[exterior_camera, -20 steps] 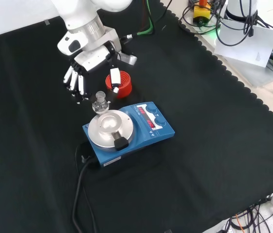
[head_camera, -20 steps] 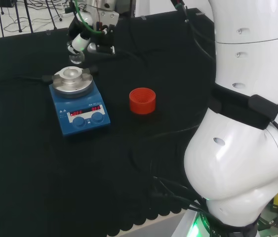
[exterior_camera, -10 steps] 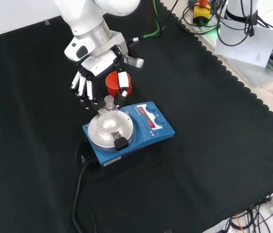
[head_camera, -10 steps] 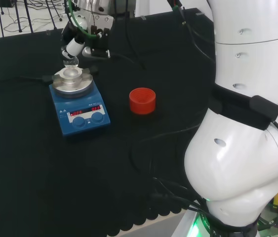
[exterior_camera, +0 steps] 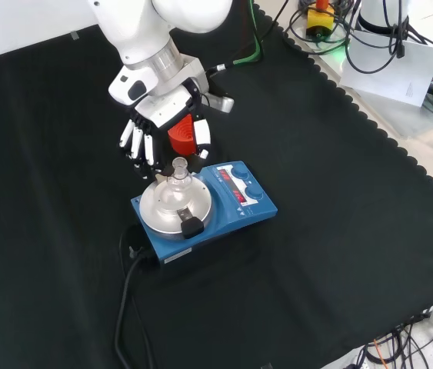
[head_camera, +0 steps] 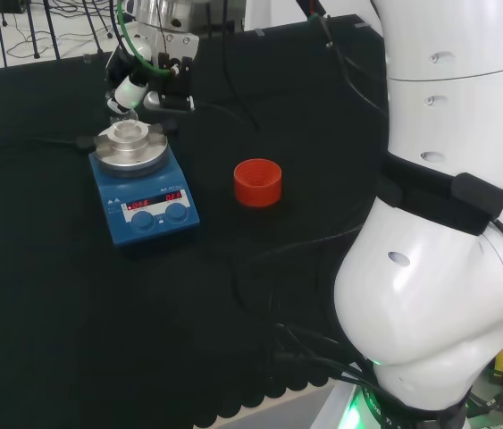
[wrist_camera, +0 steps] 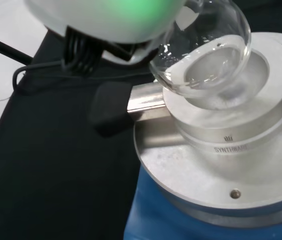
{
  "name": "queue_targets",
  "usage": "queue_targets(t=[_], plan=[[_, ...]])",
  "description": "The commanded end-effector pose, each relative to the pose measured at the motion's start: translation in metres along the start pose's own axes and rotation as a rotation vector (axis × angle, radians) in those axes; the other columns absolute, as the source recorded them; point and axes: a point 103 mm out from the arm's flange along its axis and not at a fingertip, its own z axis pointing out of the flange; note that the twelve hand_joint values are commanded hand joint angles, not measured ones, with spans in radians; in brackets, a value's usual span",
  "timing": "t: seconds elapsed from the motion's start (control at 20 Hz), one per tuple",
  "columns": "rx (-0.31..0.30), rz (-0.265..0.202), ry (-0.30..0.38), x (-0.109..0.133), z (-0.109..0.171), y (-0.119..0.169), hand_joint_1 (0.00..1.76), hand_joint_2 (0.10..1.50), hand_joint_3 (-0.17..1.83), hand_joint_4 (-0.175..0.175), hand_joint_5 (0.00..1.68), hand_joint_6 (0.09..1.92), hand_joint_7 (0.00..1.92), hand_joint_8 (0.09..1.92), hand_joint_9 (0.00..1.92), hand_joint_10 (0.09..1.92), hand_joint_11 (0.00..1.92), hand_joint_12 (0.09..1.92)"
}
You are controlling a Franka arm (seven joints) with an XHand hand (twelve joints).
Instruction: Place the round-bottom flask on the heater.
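looking first at the head view, we see the robot hand (head_camera: 148, 76) has come down and moved left over the last second, so the round-bottom flask (head_camera: 126, 123) that was hanging beside and above the heater (head_camera: 140, 181) a second ago now sits low over its silver block. the red stand (head_camera: 257, 182) is empty, well apart to the right.

in the front view the robot hand (exterior_camera: 162, 131) reaches in from above, its fingers (exterior_camera: 136, 144) hanging on the far side of the flask (exterior_camera: 176, 183). a second ago the flask was off the back edge of the heater (exterior_camera: 231, 201); now its bulb lies over the middle of the round plate, neck upright. the fingers look curled around the neck, so we judge the flask is held.

in the wrist view the clear bulb (wrist_camera: 203, 55) is tipped a little and hovers over the dished well of the heater block (wrist_camera: 241, 150); we cannot tell whether glass touches metal, though a gap seems to remain on one side.

we judge the carry is nearly done: what remains is to settle the bulb into the well and let go.
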Motion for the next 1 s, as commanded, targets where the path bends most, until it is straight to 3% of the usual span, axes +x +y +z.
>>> queue_targets(t=[0.05,1.0], plan=[[0.008,0.007,-0.004,-0.004,0.004,0.004,1.12,0.55,0.95,0.175,1.19,0.98,0.7,0.61,0.84,0.53,0.46,1.28],[0.028,0.015,-0.019,-0.009,0.013,0.015,1.12,0.55,0.95,0.175,1.18,0.98,0.7,0.6,0.84,0.53,0.46,1.28]])
